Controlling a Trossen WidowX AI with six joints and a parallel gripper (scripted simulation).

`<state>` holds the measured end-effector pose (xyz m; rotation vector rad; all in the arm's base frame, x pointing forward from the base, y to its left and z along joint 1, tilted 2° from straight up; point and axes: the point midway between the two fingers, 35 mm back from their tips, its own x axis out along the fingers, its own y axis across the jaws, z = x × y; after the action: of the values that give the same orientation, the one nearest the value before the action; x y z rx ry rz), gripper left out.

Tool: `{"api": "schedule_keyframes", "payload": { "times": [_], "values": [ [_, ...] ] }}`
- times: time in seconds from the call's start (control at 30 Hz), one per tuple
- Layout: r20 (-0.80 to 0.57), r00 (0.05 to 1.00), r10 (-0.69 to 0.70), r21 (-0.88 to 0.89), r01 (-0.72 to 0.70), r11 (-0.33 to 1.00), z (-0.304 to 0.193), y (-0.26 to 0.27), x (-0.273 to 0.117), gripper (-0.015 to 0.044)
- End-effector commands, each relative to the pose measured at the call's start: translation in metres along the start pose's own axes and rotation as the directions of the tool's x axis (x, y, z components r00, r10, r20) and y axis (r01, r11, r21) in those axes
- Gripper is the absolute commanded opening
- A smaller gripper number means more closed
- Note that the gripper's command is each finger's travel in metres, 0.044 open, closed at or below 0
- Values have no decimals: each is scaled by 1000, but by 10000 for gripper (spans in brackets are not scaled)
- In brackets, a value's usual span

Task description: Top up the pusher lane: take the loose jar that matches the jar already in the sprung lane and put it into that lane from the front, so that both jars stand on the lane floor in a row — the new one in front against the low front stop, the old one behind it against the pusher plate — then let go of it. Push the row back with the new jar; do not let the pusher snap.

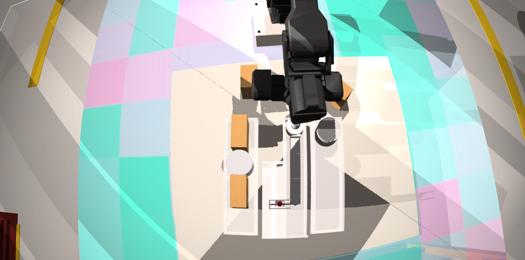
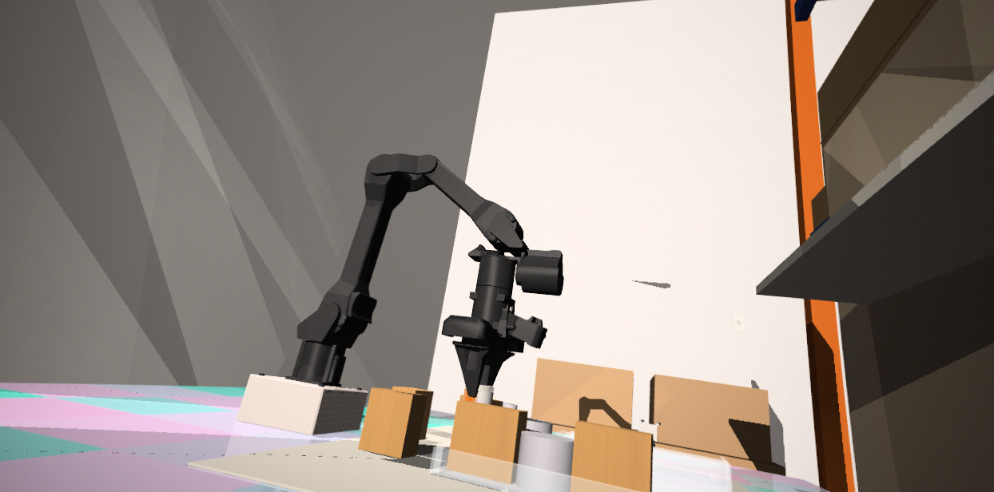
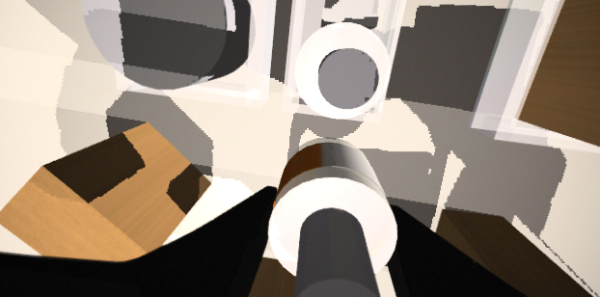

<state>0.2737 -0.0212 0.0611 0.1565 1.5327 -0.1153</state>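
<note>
My gripper (image 3: 329, 205) (image 2: 479, 386) is shut on the loose jar (image 3: 328, 167) (image 2: 485, 392), a white jar with an orange band and a narrow neck. I hold it upright, low over the mat, just in front of the narrow sprung lane (image 3: 292, 32) (image 1: 295, 163). The matching jar (image 3: 343, 70) (image 1: 294, 128) stands at the lane's front end, a short gap ahead of the held jar. In the overhead view my wrist hides the held jar. The pusher plate is not plain to see behind the lane jar.
A large grey cylinder (image 1: 327, 129) (image 3: 164, 22) stands in the lane beside it. The far lane holds two brown boxes (image 1: 239, 131) (image 1: 238, 191) and a grey cylinder (image 1: 239, 162). Loose brown boxes (image 1: 248, 80) (image 1: 343, 95) (image 3: 101, 191) lie close on both sides of my wrist.
</note>
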Motion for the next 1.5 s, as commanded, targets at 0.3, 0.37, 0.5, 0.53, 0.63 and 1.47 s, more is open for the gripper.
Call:
{"api": "schedule_keyframes", "payload": {
  "times": [0.3,0.37,0.5,0.53,0.63,1.47],
  "values": [
    [3,1000,-1,-13,1,1000,1,1,24,0],
    [3,1000,-1,-13,1,1000,2,1,24,0],
    [3,1000,-1,-13,1,1000,3,1,24,0],
    [3,1000,-1,-13,1,1000,4,1,24,0],
    [3,1000,-1,-13,1,1000,5,1,24,0],
    [4,1000,-1,-13,1,1000,16,1,24,0]
  ]
}}
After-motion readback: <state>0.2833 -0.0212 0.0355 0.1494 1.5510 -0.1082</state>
